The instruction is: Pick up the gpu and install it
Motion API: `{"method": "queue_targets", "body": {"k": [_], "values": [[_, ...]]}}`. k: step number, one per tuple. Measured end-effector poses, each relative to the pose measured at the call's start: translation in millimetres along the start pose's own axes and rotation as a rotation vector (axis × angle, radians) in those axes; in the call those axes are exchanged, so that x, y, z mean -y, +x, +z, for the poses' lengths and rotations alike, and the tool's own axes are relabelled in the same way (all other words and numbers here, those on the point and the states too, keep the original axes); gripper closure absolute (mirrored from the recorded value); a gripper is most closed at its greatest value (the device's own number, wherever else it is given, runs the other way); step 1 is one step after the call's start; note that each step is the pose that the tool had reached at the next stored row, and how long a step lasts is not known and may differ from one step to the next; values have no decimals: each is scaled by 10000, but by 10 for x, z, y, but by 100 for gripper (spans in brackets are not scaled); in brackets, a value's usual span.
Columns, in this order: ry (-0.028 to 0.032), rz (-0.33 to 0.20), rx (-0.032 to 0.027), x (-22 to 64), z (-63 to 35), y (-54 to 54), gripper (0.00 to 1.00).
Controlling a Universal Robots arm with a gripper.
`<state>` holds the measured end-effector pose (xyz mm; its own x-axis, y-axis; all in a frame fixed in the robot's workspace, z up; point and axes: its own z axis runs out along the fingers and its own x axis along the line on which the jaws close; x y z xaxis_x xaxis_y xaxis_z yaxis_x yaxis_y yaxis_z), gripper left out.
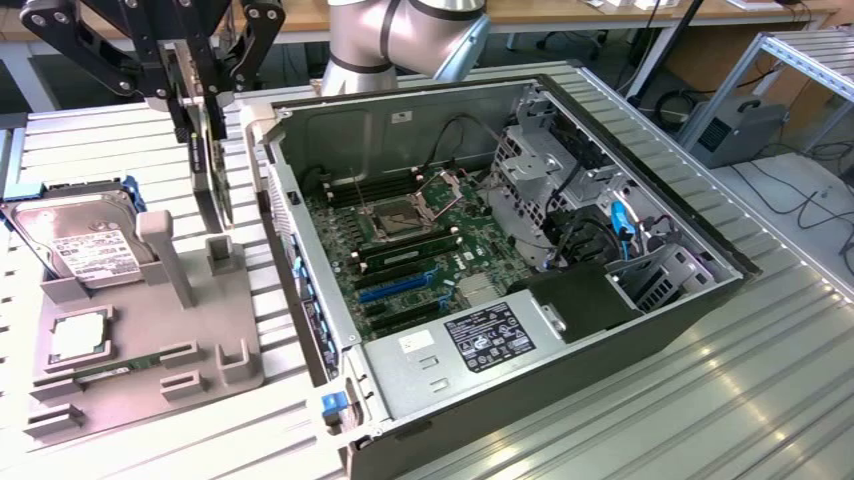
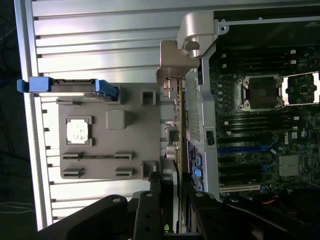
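The open computer case point(image 1: 534, 390) holds a motherboard point(image 1: 414, 250). At its nine o'clock, a grey tray point(image 1: 134, 385) carries a hard drive point(image 1: 80, 245). Over this tray the pincer point(image 1: 200, 95) grips the gpu point(image 1: 210, 185) upright, above the ribbed metal worktop point(image 1: 747, 400).

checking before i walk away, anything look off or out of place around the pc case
Nothing stands out. The gpu is held upright by the end effector above the grey tray; the hard drive leans in its cradle, apparently as meant. No damage visible.
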<state>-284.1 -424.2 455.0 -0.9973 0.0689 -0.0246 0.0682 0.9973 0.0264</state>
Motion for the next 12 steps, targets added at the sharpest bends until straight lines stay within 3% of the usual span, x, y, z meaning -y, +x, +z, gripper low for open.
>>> {"method": "queue_targets", "body": {"k": [12], "values": [[1,0,-1,-4,10,-71,73]]}}
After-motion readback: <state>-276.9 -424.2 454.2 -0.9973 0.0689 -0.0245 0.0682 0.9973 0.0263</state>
